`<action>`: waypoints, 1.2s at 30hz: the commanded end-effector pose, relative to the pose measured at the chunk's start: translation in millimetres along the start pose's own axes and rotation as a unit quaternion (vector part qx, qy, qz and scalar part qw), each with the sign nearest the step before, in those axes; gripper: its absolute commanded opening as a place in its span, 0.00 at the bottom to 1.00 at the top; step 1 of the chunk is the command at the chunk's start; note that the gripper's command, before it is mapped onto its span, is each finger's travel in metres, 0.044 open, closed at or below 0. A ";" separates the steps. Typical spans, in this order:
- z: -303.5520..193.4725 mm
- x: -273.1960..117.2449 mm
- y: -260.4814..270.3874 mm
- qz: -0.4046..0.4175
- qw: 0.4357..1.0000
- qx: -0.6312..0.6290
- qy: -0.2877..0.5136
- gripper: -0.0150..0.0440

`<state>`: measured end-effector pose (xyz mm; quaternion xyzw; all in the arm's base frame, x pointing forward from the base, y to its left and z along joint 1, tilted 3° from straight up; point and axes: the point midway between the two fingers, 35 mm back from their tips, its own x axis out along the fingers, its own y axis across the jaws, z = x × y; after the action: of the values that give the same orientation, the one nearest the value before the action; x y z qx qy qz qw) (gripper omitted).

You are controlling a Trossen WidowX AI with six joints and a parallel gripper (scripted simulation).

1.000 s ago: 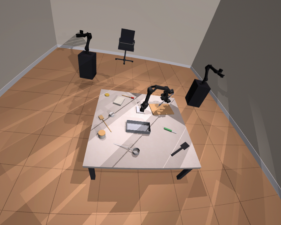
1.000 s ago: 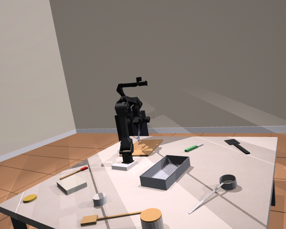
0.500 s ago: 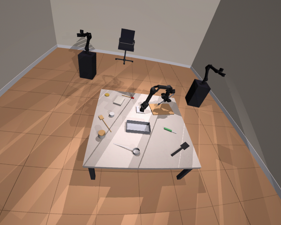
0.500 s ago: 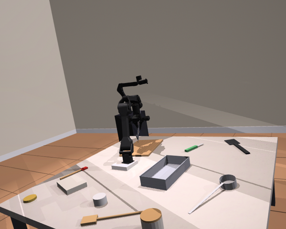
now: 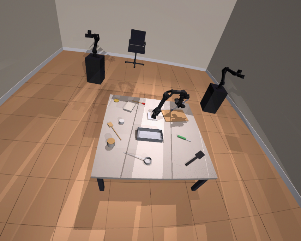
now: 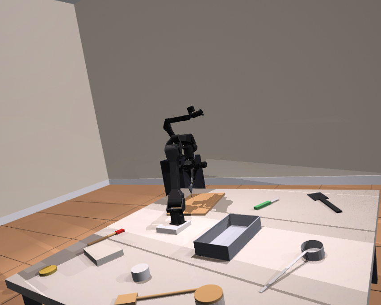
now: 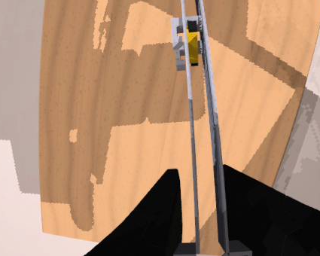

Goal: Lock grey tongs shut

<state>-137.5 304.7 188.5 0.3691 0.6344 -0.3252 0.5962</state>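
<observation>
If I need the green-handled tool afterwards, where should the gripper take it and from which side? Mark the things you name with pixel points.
Grip the green handle [image 5: 181,137] [image 6: 262,205] at mid-length, coming from above with the fingers across its width. It lies flat, and the handle is thicker than the thin pale shaft [image 5: 187,140] [image 6: 275,200], so it likely offers the surer hold.
</observation>
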 end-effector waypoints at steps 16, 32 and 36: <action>-3.6 31.0 1.3 0.002 1.000 -0.003 -0.002 0.00; -4.5 57.3 1.5 0.002 1.000 -0.002 -0.002 0.00; -4.3 63.8 1.5 0.002 1.000 -0.002 -0.002 0.00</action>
<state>-140.2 314.0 130.6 0.3690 0.6338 -0.3256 0.5968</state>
